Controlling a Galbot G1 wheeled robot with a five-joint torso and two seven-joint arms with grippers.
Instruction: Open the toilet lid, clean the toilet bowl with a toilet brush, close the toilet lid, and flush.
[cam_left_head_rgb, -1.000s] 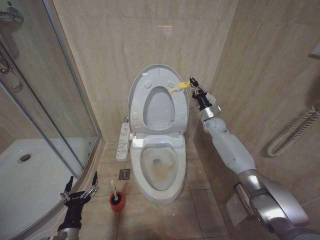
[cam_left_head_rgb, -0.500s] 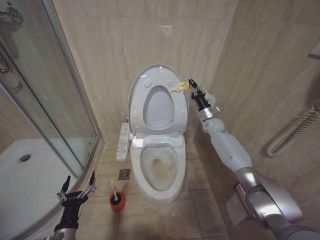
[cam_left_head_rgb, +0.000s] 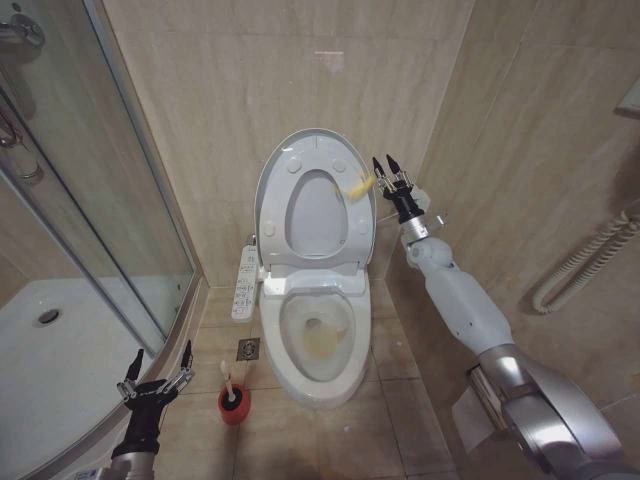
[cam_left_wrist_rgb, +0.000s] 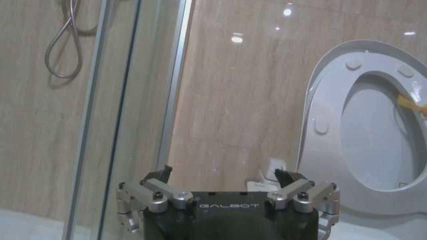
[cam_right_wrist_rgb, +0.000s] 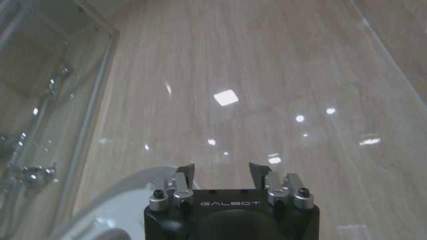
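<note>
The toilet lid (cam_left_head_rgb: 315, 215) stands upright against the back wall, with the ring seat (cam_left_head_rgb: 278, 215) raised in front of it. Its yellow tag (cam_left_head_rgb: 357, 185) hangs blurred at the right edge. My right gripper (cam_left_head_rgb: 386, 163) is open just right of the tag, not touching it; in its wrist view the open gripper (cam_right_wrist_rgb: 221, 169) faces the wall tiles. The toilet bowl (cam_left_head_rgb: 318, 335) is uncovered, with yellowish staining inside. The toilet brush (cam_left_head_rgb: 227, 381) stands in its red cup (cam_left_head_rgb: 234, 405) on the floor left of the bowl. My left gripper (cam_left_head_rgb: 157, 372) (cam_left_wrist_rgb: 223, 176) hangs open, left of the brush.
A glass shower enclosure (cam_left_head_rgb: 120, 200) and white shower tray (cam_left_head_rgb: 60, 350) fill the left side. A control panel (cam_left_head_rgb: 245, 282) sits at the toilet's left and a floor drain (cam_left_head_rgb: 249, 348) below it. A ribbed white hose (cam_left_head_rgb: 585, 260) runs along the right wall.
My right gripper has let go of the yellow tag and drawn slightly right; the tag swings back toward the lid. My left gripper has stayed at about the same height.
</note>
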